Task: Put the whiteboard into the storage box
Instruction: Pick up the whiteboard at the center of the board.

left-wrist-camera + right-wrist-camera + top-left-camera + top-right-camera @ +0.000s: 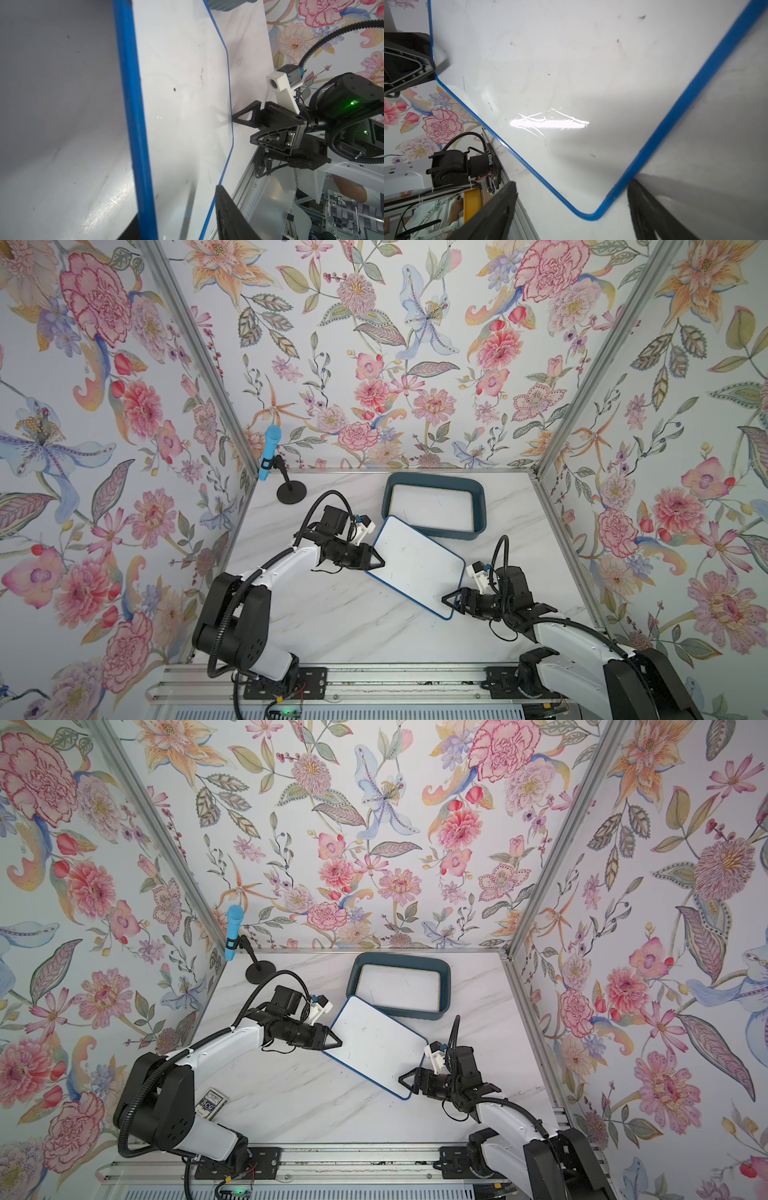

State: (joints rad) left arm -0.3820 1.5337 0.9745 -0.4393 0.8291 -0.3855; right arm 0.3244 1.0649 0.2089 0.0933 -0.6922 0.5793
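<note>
Both top views show the same layout. The white rectangular whiteboard with the blue frame (415, 568) (374, 1044) sits slanted near the middle of the white marble tabletop (332, 614). Its far corner overlaps the near-left corner of the shallow dark teal plastic storage box (480, 510) (445, 990), which is up by the tabletop's far edge. So the board isn't in the box, just poking over the rim. A second whiteboard with a pale frame (434, 506) lies flat inside the box. The left fingers (375, 559) are at the blue board's left edge and the right fingers (453, 596) are at its near corner. A light blue microphone on a black stand (270, 452) is in the far-left corner.

Left wrist view: the blue frame runs right past the left fingers (230, 212), with one finger over the white face (182, 104). Honestly I can't tell if they're pinching the edge or not. Across the board the right fingers (257, 112) stand apart, the upper tip touching the board's edge.

Right wrist view: the board's rounded corner (591, 216) sits between the right fingers (500, 212). They're spread wide, way wider than the frame. One touches the blue edge and the other is off it.
</note>
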